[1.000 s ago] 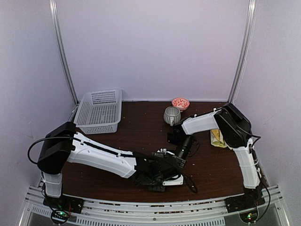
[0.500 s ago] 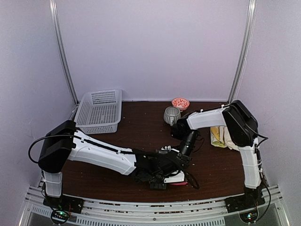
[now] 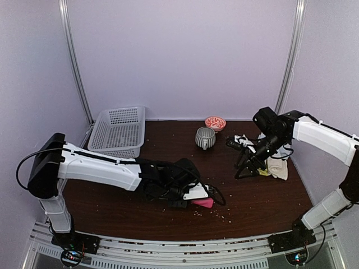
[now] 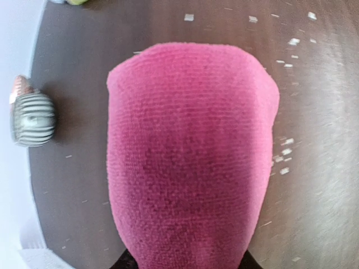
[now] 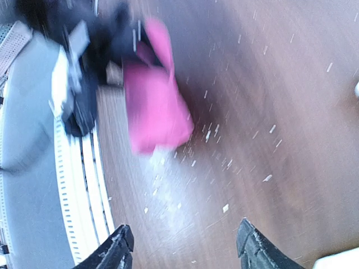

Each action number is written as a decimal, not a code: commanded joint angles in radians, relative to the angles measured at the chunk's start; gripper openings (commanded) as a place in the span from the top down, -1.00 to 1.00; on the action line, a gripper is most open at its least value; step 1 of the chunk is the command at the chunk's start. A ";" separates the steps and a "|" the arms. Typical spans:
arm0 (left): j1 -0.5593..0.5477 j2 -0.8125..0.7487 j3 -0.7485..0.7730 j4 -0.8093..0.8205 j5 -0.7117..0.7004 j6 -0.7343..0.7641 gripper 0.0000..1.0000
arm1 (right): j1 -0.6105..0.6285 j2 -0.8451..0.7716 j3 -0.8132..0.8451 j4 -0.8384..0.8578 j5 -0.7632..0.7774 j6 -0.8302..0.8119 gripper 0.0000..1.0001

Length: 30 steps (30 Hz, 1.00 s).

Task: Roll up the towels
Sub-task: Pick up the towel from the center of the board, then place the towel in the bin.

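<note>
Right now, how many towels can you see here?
4: a pink towel in the left claw near the front; a cream towel, a yellow towel and a pale blue-white towel bunched at the right side. The right arm may hide more.

Top camera looks down from behind; the 2 wrist cameras share the pink towel (image 4: 190, 157).

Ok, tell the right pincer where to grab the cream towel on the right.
Probably pinch the cream towel at its near right corner, from above: it lies low and crumpled on the table, and the yellow towel and the right arm crowd its left side.
</note>
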 commanded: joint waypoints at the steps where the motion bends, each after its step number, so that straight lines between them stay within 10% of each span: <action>1: 0.055 -0.104 -0.020 0.033 -0.043 0.097 0.97 | -0.019 -0.026 -0.151 0.100 0.041 0.040 -0.29; 22: 0.543 -0.384 -0.028 0.206 -0.054 0.431 1.00 | -0.096 -0.178 -0.390 0.328 -0.009 0.073 -0.29; 30: 0.831 -0.252 0.041 0.349 0.048 0.479 1.00 | -0.096 -0.151 -0.384 0.322 -0.011 0.062 -0.29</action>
